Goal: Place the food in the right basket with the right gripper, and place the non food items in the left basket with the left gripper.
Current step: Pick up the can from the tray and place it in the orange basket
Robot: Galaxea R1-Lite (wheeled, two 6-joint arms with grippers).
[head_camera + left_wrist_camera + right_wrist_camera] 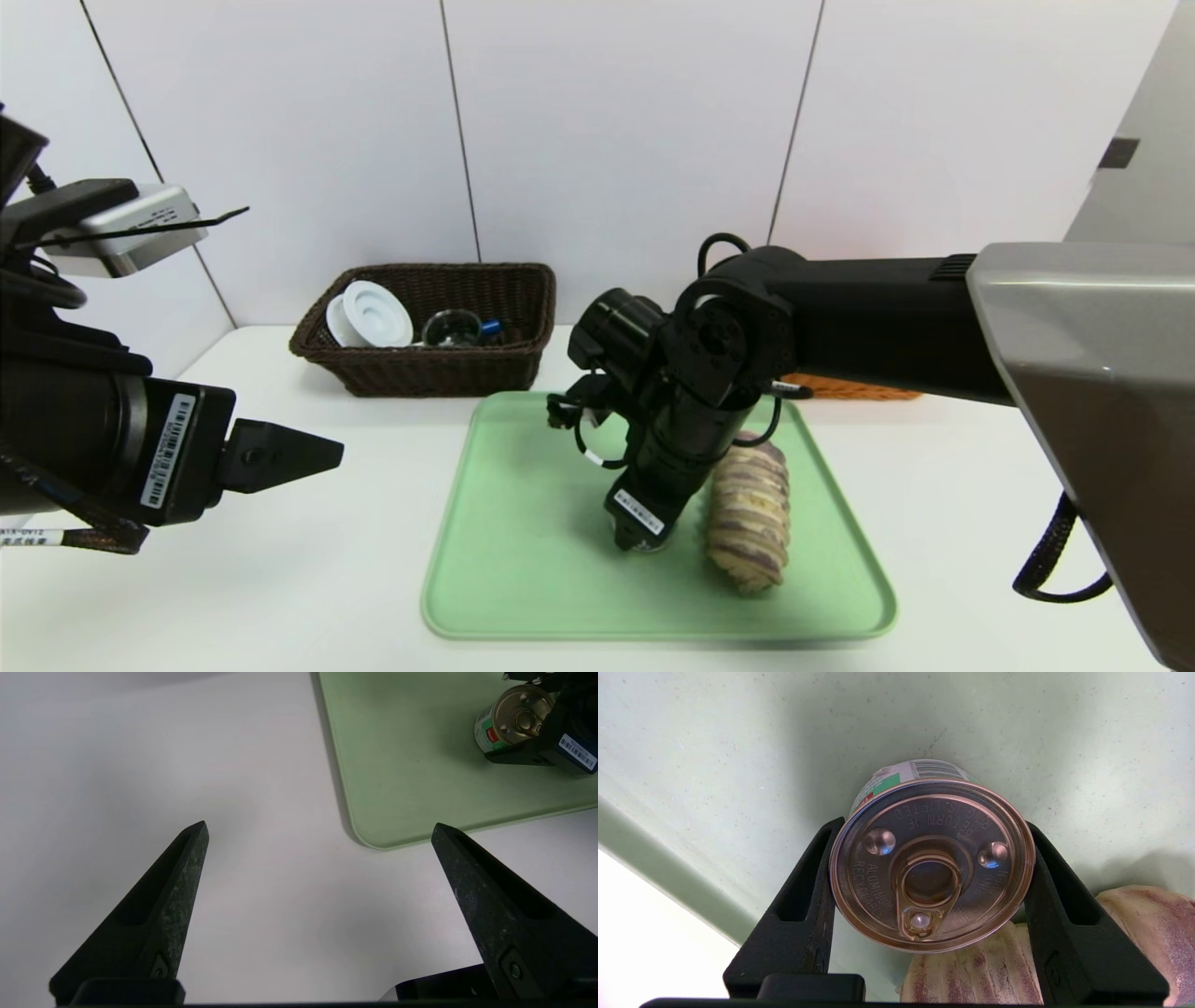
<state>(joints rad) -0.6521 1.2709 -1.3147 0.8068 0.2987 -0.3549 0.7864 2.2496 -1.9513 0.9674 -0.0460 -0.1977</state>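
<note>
Taking the one green tray (504,560) as the landmark: well left of it, the left end effector (320,828) hangs above the white surface (308,579), its two fingers spread wide with nothing between them.

Behind the tray's left side stands one dark brown basket (439,373) with four non-food items inside: two white round pieces (376,315) (one leaning on the other, perhaps a single dispenser), one clear glass cup (452,329) and one blue-capped thing (491,328).

On the tray, around its middle, is one can (931,868), pull-tab lid up. The right end effector (934,828) has it between two fingers, parted to the can's width and touching both sides.

On the tray's right half lies one striped bread roll (749,513), just beside the can. Behind the tray's right side is one orange basket (854,386), mostly blocked from the head view by the right arm (887,322).
</note>
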